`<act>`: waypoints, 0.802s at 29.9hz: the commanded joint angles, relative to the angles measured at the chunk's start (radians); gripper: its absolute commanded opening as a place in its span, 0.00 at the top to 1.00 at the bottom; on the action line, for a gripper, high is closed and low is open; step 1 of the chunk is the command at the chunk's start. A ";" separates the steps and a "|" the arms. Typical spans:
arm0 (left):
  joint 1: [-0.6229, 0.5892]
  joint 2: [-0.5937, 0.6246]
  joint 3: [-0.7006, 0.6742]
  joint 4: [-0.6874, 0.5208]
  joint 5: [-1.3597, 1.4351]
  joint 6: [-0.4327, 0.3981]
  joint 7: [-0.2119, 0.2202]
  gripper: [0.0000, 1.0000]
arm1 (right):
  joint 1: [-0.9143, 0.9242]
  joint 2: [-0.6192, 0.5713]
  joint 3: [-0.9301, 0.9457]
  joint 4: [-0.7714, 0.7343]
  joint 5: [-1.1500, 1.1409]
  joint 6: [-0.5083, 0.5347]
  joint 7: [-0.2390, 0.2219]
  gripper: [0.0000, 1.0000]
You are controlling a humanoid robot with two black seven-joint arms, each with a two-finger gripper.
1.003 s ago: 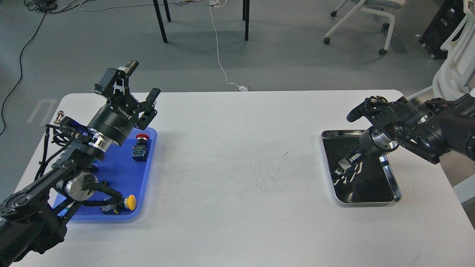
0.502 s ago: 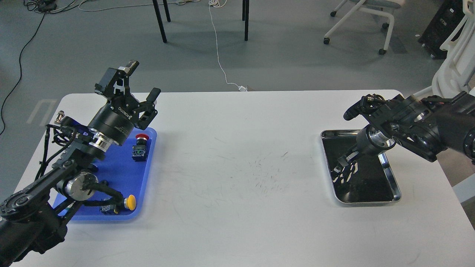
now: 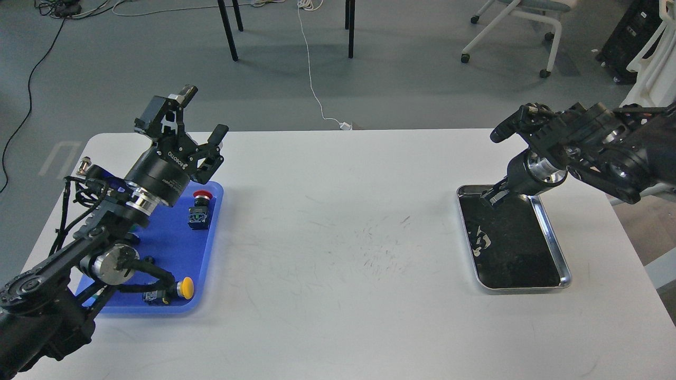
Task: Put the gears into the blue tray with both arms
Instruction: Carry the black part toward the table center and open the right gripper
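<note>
1. One white table (image 3: 338,295) carries everything, with its middle left bare. The trays sit well apart at opposite ends, which I judge gives each arm its own side.
2. Two black arms reach in from the sides. The left arm (image 3: 79,253) lies over the blue tray, and the right arm (image 3: 634,158) hangs above the far end of the silver tray.
3. The blue tray (image 3: 169,232) lies flat at the table's left end, as the drop-off place. The silver tray (image 3: 523,288), at the right end, shows only reflections on its dark inside.
4. The left gripper (image 3: 203,119) is raised above the blue tray's far corner, tilted upward. Its jaws are spread and hold nothing.
5. The right gripper (image 3: 509,126) points down and is seen dark. I cannot tell whether its jaws are parted or gripping anything.
6. Two push-button switches sit in the blue tray. The red-capped switch (image 3: 200,208) is near the far right corner, and the yellow-capped switch (image 3: 177,289) is at the near rim.
7. The gears cannot be picked out for sure. A small dark speck (image 3: 149,259) on the blue tray beside the left arm may be one.
8. White lettering on the left gripper's body seems to read ROBOTIQ, seen at a slant. No other writing is legible.
</note>
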 commanded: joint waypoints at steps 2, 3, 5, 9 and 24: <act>0.000 0.001 0.000 -0.001 -0.001 0.000 0.000 0.02 | 0.065 -0.007 0.043 0.077 0.005 0.000 0.000 0.80; 0.000 0.002 -0.002 -0.001 -0.001 0.000 0.000 0.02 | 0.077 -0.001 0.052 0.095 0.006 0.000 0.000 0.80; 0.000 0.002 -0.002 -0.001 -0.001 0.000 0.000 0.02 | 0.097 0.019 0.057 0.120 0.015 0.000 0.000 0.80; 0.000 0.008 -0.002 -0.005 -0.001 0.000 0.000 0.02 | 0.102 0.123 0.058 0.137 0.054 0.000 0.000 0.80; 0.002 0.034 -0.002 -0.006 -0.001 0.000 -0.002 0.02 | -0.027 0.366 0.058 -0.053 0.109 0.000 0.000 0.80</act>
